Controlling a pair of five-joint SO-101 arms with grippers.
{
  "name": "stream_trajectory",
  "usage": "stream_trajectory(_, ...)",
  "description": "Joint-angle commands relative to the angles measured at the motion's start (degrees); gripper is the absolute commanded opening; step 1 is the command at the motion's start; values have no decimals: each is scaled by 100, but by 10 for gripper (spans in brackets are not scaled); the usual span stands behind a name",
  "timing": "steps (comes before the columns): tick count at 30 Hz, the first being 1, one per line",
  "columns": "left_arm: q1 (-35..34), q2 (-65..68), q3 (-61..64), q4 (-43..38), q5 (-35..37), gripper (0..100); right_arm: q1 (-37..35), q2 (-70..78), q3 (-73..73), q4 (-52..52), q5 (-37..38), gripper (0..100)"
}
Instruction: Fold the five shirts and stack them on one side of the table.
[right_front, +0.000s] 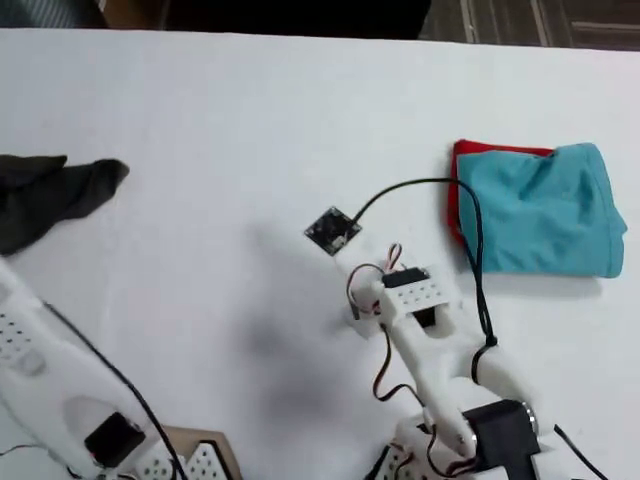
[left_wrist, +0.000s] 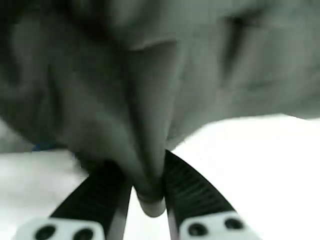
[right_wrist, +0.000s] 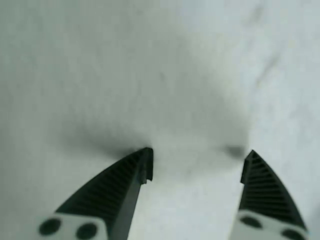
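- We see the left pincer (left_wrist: 147, 196) clenched on a fold of what looks like a dark grey shirt (left_wrist: 150, 90), with the cloth bunched between its 2 fingers.
- From above, that shirt lies crumpled at the left edge of the white table (right_front: 250, 110).
- The right pincer (right_wrist: 197, 167) is spread wide, grasping nothing, close over bare table.
- A teal shirt (right_front: 545, 210) lies folded on the right side, resting on a red shirt (right_front: 458, 160) whose edge peeks out at the left and far sides.
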Motion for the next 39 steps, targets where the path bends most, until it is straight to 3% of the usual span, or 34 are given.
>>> stream_trajectory(1,633,-1143,-409,264,18,24,4,-75,-18,-268,-18,291)
stream_trajectory(6,1521,-2259,418,264,18,24,57,-75,-9,-409,-220,291)
stream_trajectory(13,3121,-4264,3846,237,-18,24,620,-110,-26,-699,-905,291)
stream_trajectory(17,4149,-5415,5156,237,-668,24,699,-119,-26,-716,-1046,291)
stream_trajectory(21,5160,-6444,5596,237,-1081,24,699,-110,-26,-716,-1046,291)
stream_trajectory(27,6330,-7349,5631,-35,-1090,24,699,-101,-26,-716,-1037,291)
stream_trajectory(33,6558,-7095,5631,-88,-1081,53,699,-101,-26,-716,-1037,291)
stream_trajectory(39,6075,-6646,5622,149,-1081,305,699,-101,-26,-716,-1037,291)
